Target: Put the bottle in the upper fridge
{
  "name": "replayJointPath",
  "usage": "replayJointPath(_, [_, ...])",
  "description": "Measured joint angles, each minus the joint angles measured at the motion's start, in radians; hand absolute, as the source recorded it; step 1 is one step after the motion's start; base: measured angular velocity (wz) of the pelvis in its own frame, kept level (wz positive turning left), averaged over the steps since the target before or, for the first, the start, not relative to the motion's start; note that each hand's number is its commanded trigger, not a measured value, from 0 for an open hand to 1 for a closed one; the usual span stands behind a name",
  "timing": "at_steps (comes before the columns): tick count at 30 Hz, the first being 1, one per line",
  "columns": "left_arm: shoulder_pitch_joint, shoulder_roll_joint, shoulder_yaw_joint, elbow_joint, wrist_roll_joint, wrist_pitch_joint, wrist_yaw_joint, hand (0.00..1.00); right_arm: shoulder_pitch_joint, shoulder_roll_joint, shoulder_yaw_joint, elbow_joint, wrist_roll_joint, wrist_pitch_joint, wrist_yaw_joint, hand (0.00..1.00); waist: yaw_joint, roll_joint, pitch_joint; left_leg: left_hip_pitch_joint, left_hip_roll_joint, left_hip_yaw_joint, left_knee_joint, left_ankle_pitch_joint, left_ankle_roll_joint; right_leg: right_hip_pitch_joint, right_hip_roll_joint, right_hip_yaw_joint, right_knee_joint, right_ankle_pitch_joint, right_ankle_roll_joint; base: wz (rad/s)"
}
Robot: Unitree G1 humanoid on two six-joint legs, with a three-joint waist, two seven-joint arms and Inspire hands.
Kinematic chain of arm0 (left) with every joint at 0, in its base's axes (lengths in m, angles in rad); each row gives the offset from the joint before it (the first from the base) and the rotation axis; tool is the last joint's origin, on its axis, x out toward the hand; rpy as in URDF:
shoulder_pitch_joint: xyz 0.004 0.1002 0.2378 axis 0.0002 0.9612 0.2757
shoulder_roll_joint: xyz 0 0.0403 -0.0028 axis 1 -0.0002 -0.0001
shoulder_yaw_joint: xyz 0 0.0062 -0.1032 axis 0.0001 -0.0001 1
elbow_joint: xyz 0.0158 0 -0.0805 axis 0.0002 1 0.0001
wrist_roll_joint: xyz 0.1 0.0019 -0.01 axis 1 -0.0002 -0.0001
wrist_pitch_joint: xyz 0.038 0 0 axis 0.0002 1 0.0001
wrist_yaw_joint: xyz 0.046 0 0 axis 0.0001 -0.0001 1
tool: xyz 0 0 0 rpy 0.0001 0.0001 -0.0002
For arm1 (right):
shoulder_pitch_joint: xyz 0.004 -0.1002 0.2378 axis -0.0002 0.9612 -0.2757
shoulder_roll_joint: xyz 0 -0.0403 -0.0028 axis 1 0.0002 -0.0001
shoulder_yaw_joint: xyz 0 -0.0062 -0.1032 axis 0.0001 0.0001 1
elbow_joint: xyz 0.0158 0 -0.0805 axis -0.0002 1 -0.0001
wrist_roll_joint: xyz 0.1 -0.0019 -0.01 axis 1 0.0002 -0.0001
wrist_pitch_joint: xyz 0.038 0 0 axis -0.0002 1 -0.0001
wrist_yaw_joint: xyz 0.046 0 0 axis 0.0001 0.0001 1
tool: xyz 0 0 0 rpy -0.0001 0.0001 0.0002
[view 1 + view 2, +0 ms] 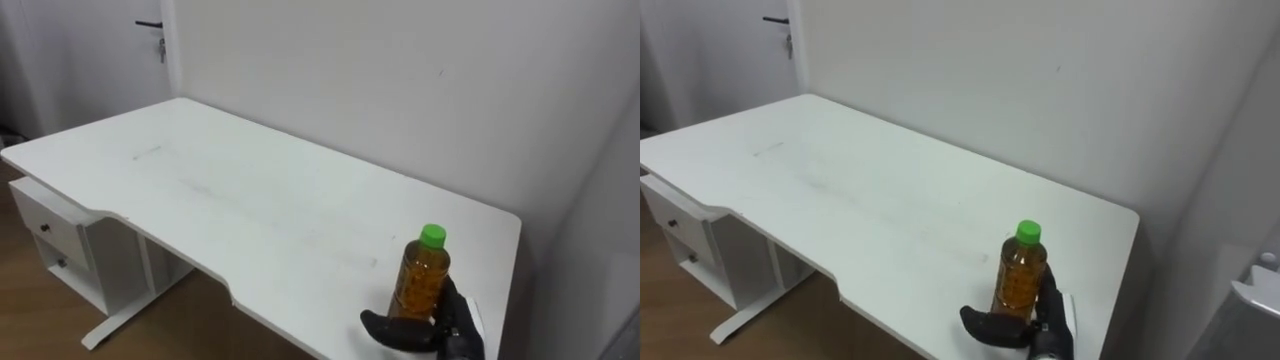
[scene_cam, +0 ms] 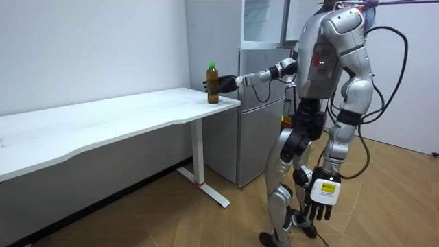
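Green-capped bottle [image 1: 421, 280] upright at near right corner of white table [image 1: 250, 200], right hand [image 1: 452, 322] open round it, left hand [image 2: 321, 199] hanging loose-fingered.

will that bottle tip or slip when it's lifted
Not top-heavy, but the bottle is tall, narrow and filled with amber liquid nearly to its green cap, so a low grip could let it tip. Its smooth wall may slip, and the right hand has its fingers still open round the lower half. Probably fairly heavy for its size.
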Motion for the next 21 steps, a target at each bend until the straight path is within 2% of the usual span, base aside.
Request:
replayJointPath(1, [0.000,0.002,0.000,0.000,0.000,0.000,0.000,0.00,-0.011,0.000,0.000,0.000,0.000,-0.001,-0.007,0.22,0.000,0.000,0.0001,0.000,0.000,0.000,0.000,0.000,0.000,0.000,0.000,0.000,0.000,0.000,0.000,0.00])
replayJointPath(2, [0.000,0.002,0.000,0.000,0.000,0.000,0.000,0.00,-0.015,0.000,0.000,0.000,0.000,-0.002,-0.011,0.84,0.000,-0.001,0.0000,0.000,0.000,0.000,-0.001,0.000,0.000,0.000,0.000,-0.001,0.000,0.000,0.000,0.00])
replayJointPath(3, [0.000,0.003,0.000,0.000,0.000,0.000,0.000,0.00,-0.022,0.000,0.000,0.000,-0.002,-0.003,-0.021,1.00,0.000,-0.001,-0.0002,0.002,0.000,-0.001,-0.001,0.000,0.000,0.000,0.000,-0.001,0.000,0.000,0.000,0.00])
replayJointPath(7, [0.000,0.003,0.001,0.000,0.000,0.000,0.000,0.00,-0.028,-0.001,0.000,0.000,-0.010,-0.017,-0.040,1.00,0.002,-0.003,-0.0015,0.002,-0.001,-0.003,-0.002,0.000,0.000,-0.002,0.000,-0.002,0.000,0.000,0.000,0.00])
replayJointPath(10, [0.000,0.003,0.003,0.000,0.000,0.000,0.001,0.00,-0.028,-0.001,0.000,0.000,-0.011,-0.018,-0.057,1.00,0.003,-0.007,-0.0044,0.002,-0.001,-0.005,-0.004,0.001,-0.001,-0.002,0.000,-0.002,-0.001,0.000,0.000,0.00])
replayJointPath(14, [0.000,0.004,0.003,-0.001,0.000,-0.001,0.007,0.00,-0.028,-0.001,0.000,-0.001,-0.011,-0.020,-0.067,1.00,0.003,-0.007,-0.0043,0.003,-0.001,-0.005,-0.004,0.001,-0.001,-0.001,0.000,-0.002,-0.001,0.000,0.000,0.00])
replayJointPath(17, [0.000,0.004,0.003,-0.001,0.001,-0.008,0.022,0.00,-0.027,-0.001,0.000,0.000,-0.007,-0.020,-0.065,1.00,0.002,-0.006,-0.0006,0.008,-0.001,-0.005,-0.004,0.001,-0.001,0.005,0.000,-0.001,-0.001,0.000,0.000,0.00])
replayJointPath(18, [0.000,0.004,0.003,-0.001,0.001,-0.013,0.027,0.00,-0.027,-0.001,0.001,0.000,-0.006,-0.019,-0.065,1.00,0.003,-0.004,0.0029,0.011,-0.001,-0.005,-0.004,0.001,-0.001,0.007,0.000,0.000,-0.001,0.000,0.000,0.00])
replayJointPath(21, [0.000,0.004,0.004,-0.001,0.001,-0.019,0.029,0.00,-0.026,-0.001,0.001,0.001,-0.004,-0.019,-0.066,1.00,0.004,-0.005,0.0039,0.010,-0.001,-0.005,-0.004,0.001,-0.001,0.006,0.001,0.000,-0.001,0.000,0.000,0.00])
